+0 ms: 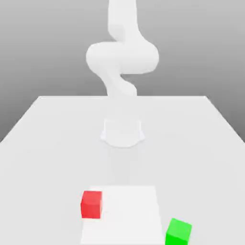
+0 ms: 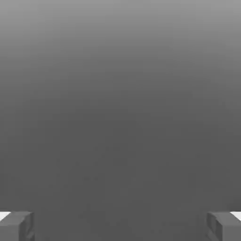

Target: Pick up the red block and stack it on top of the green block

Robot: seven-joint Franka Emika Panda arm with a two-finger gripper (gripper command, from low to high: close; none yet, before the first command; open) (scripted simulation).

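Two fingers (image 2: 120, 227) stand wide apart in my hand view, released, with bare grey between them. In the exterior view, I see the white arm (image 1: 122, 57) rising from its base on the pale worktop (image 1: 57, 158). Well in front of that base, the red block (image 1: 91, 205) sits at the left edge of a white square (image 1: 127, 220) in the exterior view, and the green block (image 1: 178, 232) lies just beyond its right edge, slightly turned.

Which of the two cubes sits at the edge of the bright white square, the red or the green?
The red cube, at the square's edge on the exterior view's left; the green cube lies beyond its right side.
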